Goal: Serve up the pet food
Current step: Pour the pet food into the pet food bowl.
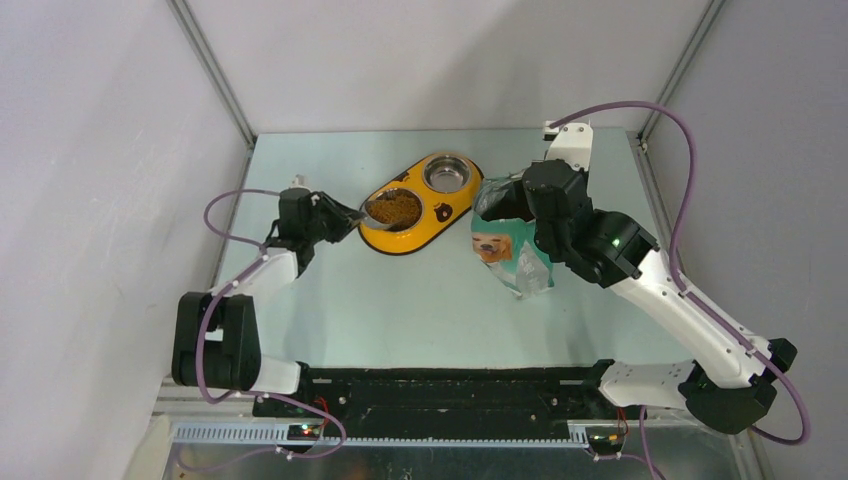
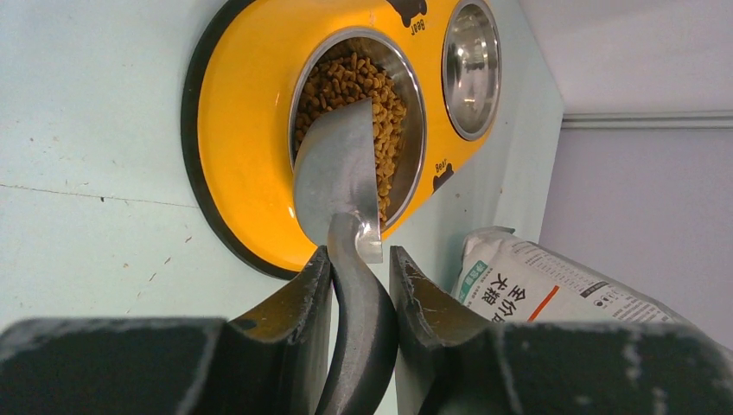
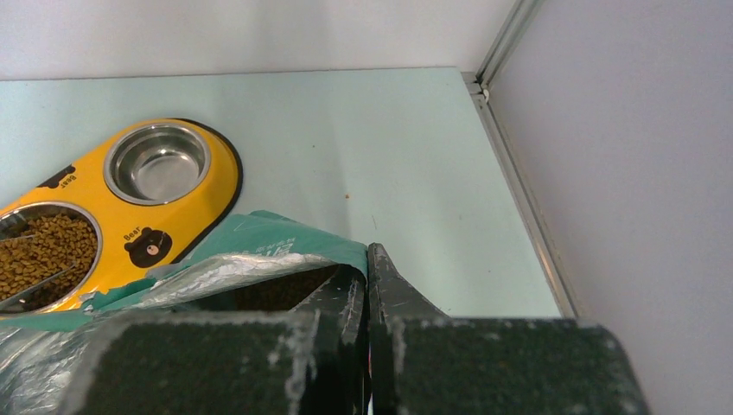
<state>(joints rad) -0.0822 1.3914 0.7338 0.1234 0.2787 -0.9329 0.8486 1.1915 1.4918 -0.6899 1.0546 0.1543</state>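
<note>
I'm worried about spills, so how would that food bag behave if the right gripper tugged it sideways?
Probably floppy: the bag has a crumpled foil rim where the right gripper pinches it. Its mouth is open, so it would likely sag or tip and could spill.

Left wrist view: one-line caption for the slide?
Left gripper holds the metal scoop over the kibble in one bowl of the yellow feeder.
</note>
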